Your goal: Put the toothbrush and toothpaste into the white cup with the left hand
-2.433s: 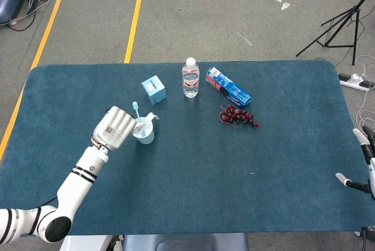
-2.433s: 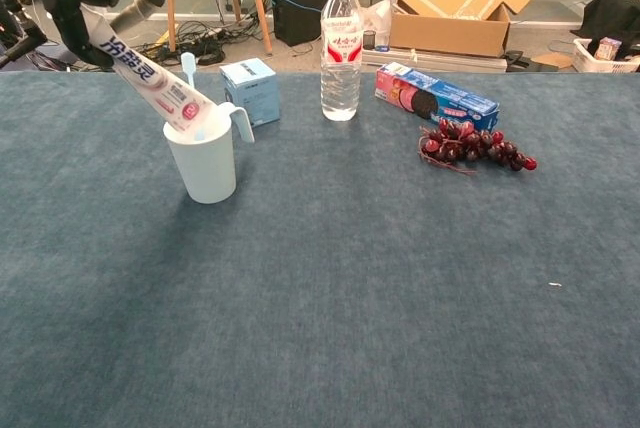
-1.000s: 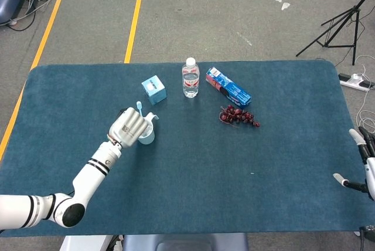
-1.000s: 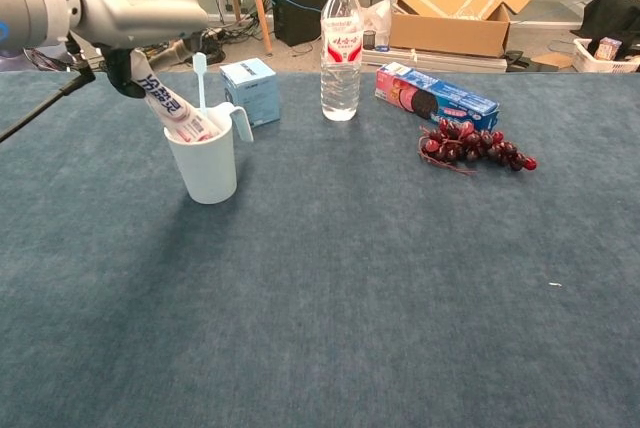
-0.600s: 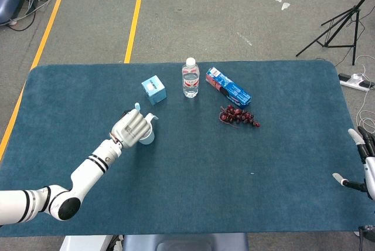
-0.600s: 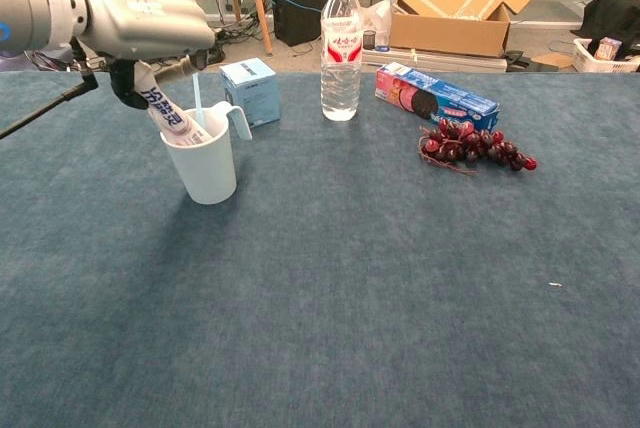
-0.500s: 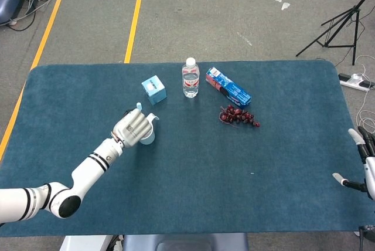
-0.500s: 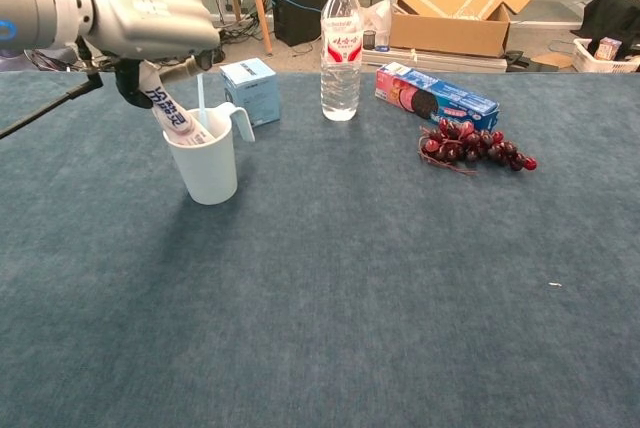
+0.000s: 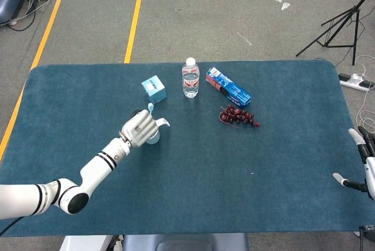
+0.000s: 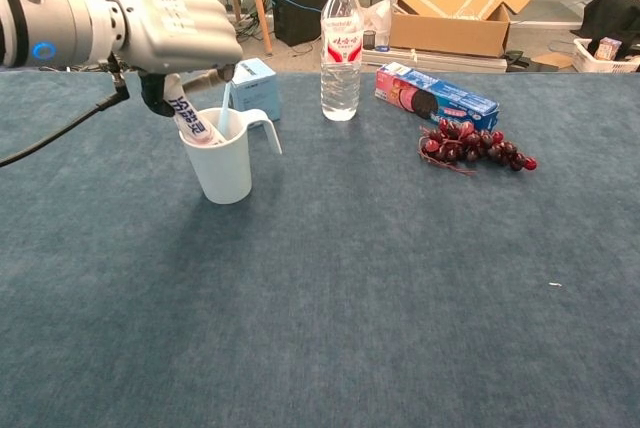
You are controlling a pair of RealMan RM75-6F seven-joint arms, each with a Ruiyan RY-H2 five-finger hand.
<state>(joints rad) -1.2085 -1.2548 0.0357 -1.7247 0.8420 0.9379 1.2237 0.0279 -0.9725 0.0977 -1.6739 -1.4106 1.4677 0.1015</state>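
A white cup (image 10: 232,161) with a handle stands on the blue table, left of centre; in the head view the cup (image 9: 154,138) is mostly hidden under my hand. My left hand (image 10: 170,23) hangs right above it and grips a white toothpaste tube (image 10: 194,119), whose lower end sits inside the cup. A light-blue toothbrush (image 10: 224,110) stands in the cup, its head (image 9: 150,108) poking out above the left hand (image 9: 138,129). At the table's right edge my right hand (image 9: 361,160) holds nothing, its fingers spread.
Behind the cup stand a small blue box (image 10: 257,88) and a water bottle (image 10: 341,46). A blue biscuit box (image 10: 435,96) and a bunch of dark red grapes (image 10: 472,145) lie to the right. Cardboard boxes sit beyond the table's far edge.
My left hand has moved right and lower with the toothpaste, whose end has sunk deeper. The cup has shifted right with it and its handle has turned. The right hand has not moved.
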